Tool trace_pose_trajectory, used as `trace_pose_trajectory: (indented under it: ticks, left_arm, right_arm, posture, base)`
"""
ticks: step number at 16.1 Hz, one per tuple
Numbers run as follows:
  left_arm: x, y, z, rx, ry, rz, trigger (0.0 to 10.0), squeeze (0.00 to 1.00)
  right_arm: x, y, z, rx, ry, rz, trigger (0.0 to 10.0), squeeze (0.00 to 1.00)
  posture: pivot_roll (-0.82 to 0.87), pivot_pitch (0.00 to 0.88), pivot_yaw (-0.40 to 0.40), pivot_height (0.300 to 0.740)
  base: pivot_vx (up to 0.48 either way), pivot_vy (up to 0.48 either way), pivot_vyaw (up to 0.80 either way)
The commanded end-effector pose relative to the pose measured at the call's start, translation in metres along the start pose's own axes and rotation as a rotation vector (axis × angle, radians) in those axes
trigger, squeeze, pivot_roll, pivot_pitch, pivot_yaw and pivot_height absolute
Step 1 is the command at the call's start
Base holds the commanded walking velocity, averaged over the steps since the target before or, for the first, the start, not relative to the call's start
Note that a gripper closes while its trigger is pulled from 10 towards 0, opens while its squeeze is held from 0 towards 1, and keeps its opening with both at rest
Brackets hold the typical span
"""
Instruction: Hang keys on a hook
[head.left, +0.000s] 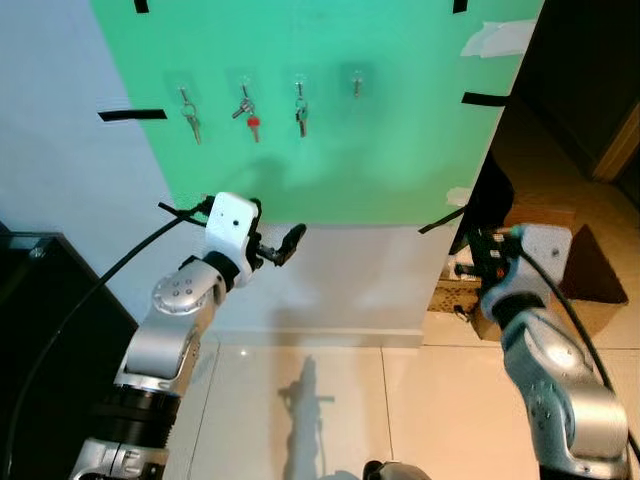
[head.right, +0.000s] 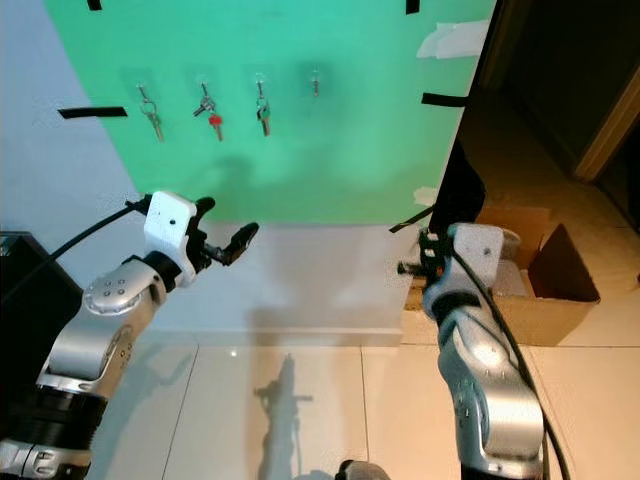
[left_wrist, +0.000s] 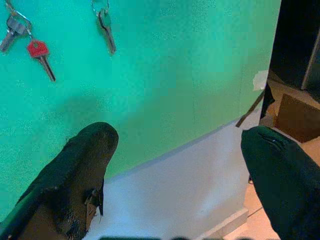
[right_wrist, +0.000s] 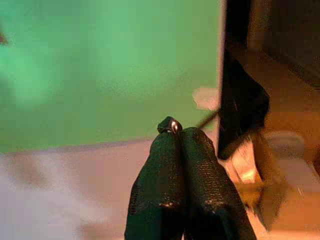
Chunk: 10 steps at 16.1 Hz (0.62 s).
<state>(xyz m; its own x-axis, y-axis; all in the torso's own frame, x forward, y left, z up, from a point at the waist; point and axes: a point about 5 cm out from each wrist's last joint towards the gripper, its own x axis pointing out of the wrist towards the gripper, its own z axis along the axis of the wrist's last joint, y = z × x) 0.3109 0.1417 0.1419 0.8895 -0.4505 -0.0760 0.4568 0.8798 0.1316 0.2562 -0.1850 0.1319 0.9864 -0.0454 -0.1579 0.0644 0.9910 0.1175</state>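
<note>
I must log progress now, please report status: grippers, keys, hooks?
Left gripper open, raised below the green board. Right gripper shut on a small metal ring. Three hooks hold keys; the rightmost hook is free.

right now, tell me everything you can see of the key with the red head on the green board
The red-headed key hangs second from the left in a row of four hooks on the green board. Its head looks like red plastic, with a slim grey metal blade pointing down and slightly tilted. It shares a ring with a plain silver key that splays to the side; the ring hangs from a small clear-backed hook. It hangs free against the board, with no gripper touching it. The open left gripper is lower down.
</note>
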Motion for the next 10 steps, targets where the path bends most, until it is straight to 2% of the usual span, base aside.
trace_pose_trajectory:
  ticks: [1,3,10]
  left_arm:
    - [0.0004,0.002,-0.0011,0.01,0.0,0.019,10.0,0.0]
    - [0.0016,0.0003,-0.006,0.016,0.016,0.018,10.0,0.0]
    - [0.0082,0.0003,-0.0045,0.023,0.015,0.016,10.0,0.0]
  right_arm:
    - [-0.0002,-0.0029,-0.001,0.011,-0.008,-0.031,10.0,0.0]
    - [-0.0018,-0.0065,-0.0062,0.028,-0.01,-0.066,10.0,0.0]
    - [0.0033,-0.0018,-0.0025,0.006,-0.056,-0.061,10.0,0.0]
  posture:
    - [-0.12,0.0,0.083,0.74]
    - [-0.12,0.0,0.09,0.74]
    - [-0.13,0.0,0.099,0.74]
  base:
    - [0.319,0.0,0.0]
    - [0.343,0.0,0.0]
    - [0.368,0.0,0.77]
